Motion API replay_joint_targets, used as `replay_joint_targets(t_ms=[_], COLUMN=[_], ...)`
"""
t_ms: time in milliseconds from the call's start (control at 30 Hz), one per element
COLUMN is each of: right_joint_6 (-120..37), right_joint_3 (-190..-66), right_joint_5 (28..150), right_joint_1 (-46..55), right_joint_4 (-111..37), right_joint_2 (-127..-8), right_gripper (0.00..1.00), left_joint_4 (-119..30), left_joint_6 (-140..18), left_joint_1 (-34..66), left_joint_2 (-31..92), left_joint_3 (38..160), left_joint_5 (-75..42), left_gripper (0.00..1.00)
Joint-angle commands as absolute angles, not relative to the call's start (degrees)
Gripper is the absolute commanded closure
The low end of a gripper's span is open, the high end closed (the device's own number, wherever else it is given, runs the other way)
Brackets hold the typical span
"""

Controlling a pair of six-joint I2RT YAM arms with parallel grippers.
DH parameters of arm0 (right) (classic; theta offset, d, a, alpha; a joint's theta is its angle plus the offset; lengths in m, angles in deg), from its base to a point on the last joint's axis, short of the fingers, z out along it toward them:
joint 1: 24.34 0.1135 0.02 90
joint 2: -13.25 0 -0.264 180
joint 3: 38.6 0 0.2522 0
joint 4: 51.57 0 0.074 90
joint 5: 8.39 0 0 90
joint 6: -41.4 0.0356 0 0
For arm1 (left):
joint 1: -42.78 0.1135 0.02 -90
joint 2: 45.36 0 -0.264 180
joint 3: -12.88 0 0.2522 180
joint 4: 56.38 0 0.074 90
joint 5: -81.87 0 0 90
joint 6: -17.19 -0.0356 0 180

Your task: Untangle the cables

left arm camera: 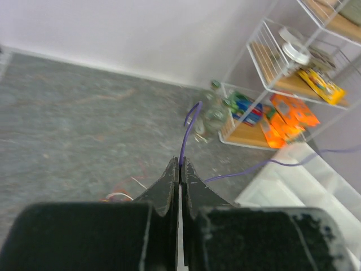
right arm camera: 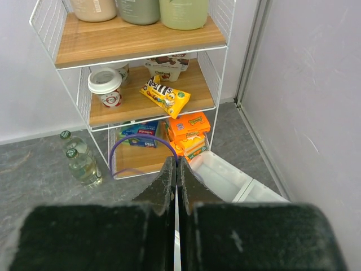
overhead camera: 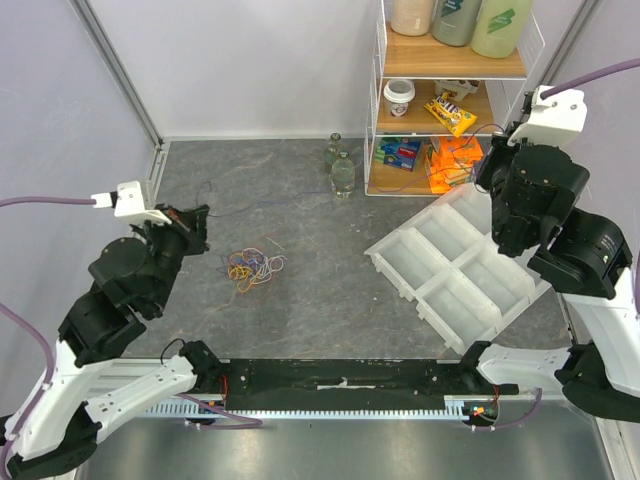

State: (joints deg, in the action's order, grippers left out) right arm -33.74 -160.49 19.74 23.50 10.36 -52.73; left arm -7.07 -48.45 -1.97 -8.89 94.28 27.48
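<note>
Cable (left arm camera: 282, 164) held by both my claws.
Left claw (left arm camera: 180, 162) and right claw (right arm camera: 176, 161) both pinch it; tangle (overhead camera: 253, 268) lies on table (overhead camera: 340, 270).

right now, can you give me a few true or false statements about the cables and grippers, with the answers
1. The left gripper is shut on a purple cable. True.
2. The right gripper is open and holds nothing. False: it is shut on a purple loop.
3. The coloured tangle lies in the white tray. False: it lies on the table, apart from the tray.
4. Two glass bottles stand on the table beside the shelf rack. True.
</note>
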Motion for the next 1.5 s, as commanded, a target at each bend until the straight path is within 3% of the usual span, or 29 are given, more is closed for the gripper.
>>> replay_joint_targets(t_ms=[0,233,500,767,1133,1467], right_joint_6=[-36.2,-35.0,-34.2,-30.4,-30.2,-31.3], right_joint_3=[-159.5,-157.1,-153.9,-143.7,-141.6,-141.7], right_joint_5=[20.7,33.9,64.6,90.5,95.2,93.3], right_joint_1=[23.6,23.5,23.5,23.5,23.6,23.5], right_joint_4=[10.6,12.0,17.2,12.3,11.9,11.4], right_joint_2=[-51.1,-49.9,-54.3,-55.0,-52.8,-51.0], right_gripper=[1.00,1.00,1.00,1.00,1.00,1.00], left_joint_4=[-6.9,-9.7,-16.1,-34.3,-36.6,-31.0], left_joint_6=[-56.9,-52.3,-48.7,-36.9,-37.3,-41.3], left_joint_1=[-2.0,-2.0,-2.0,-2.0,-2.0,-1.8], left_joint_2=[-7.7,-2.0,14.1,21.9,20.8,20.1], left_joint_3=[99.6,102.9,109.6,103.0,100.0,101.1], left_joint_5=[36.9,23.3,-12.0,-41.6,-45.9,-41.6], left_gripper=[0.98,0.98,0.98,0.98,0.98,0.98])
